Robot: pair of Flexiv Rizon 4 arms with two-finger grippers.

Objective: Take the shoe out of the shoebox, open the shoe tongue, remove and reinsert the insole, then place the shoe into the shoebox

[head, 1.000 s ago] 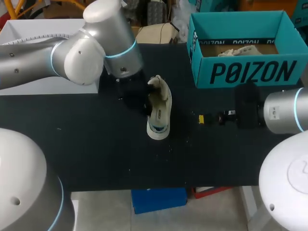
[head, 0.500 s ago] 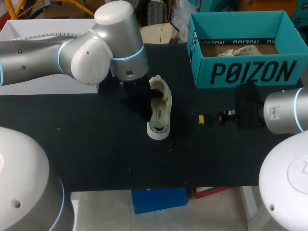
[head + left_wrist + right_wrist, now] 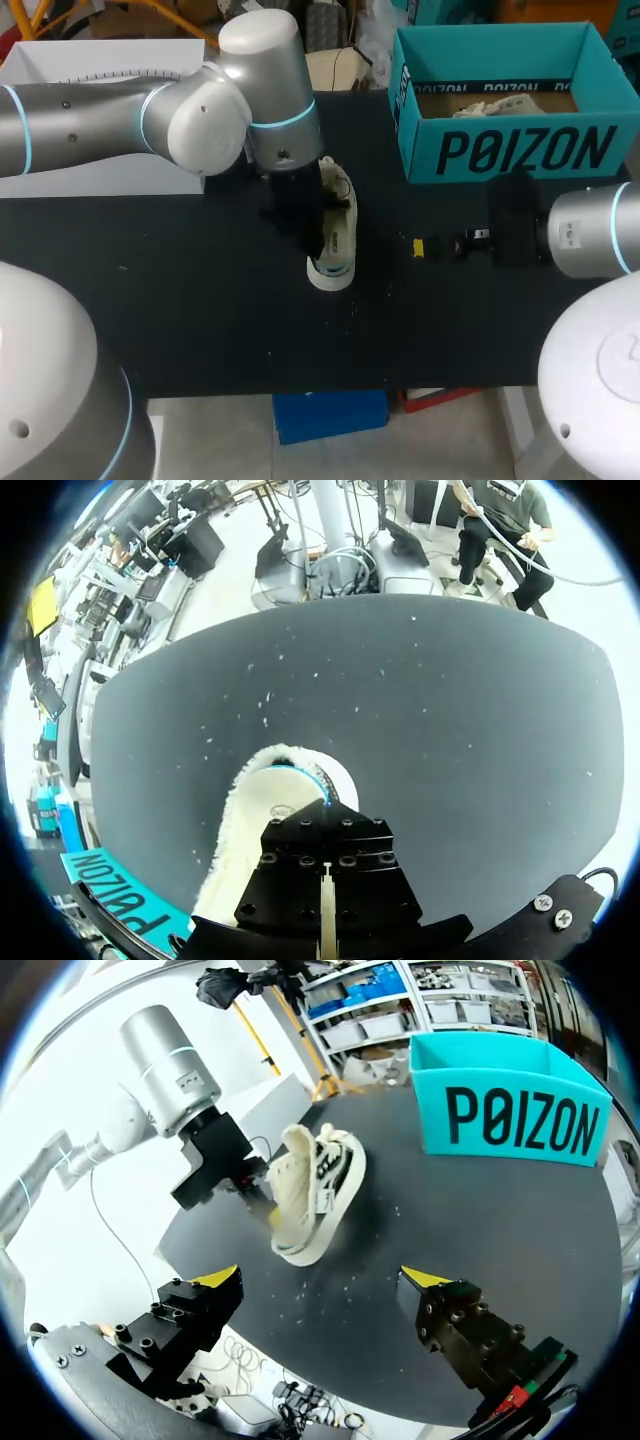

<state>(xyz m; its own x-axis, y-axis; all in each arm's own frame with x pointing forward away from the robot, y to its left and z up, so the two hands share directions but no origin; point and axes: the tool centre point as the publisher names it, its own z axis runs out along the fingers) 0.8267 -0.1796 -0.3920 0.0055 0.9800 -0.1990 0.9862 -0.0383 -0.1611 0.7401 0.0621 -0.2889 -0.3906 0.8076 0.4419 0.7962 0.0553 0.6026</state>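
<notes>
The left arm point(image 3: 150, 115) reaches in over the black table point(image 3: 200, 300) and its left gripper point(image 3: 262, 1203) sits at the shoe's open collar, on the side away from the shoebox. Its fingers are together. The cream shoe point(image 3: 335, 235) is out of the shoebox, flat on its sole on the table well to that box's left and a little nearer the robot. The right gripper point(image 3: 320, 1280) hangs to the right of the shoe, in front of the shoebox's near wall, its yellow-tipped fingers wide apart and holding nothing. The teal shoebox point(image 3: 500, 150) stands open at the table's far right with only crumpled paper point(image 3: 495, 103) inside.

By these views the first step looks done. Work at the tongue appears to be in hand. No loose insole lies on the table, so pulling it, refitting it and returning the shoe to the shoebox likely remain.
</notes>
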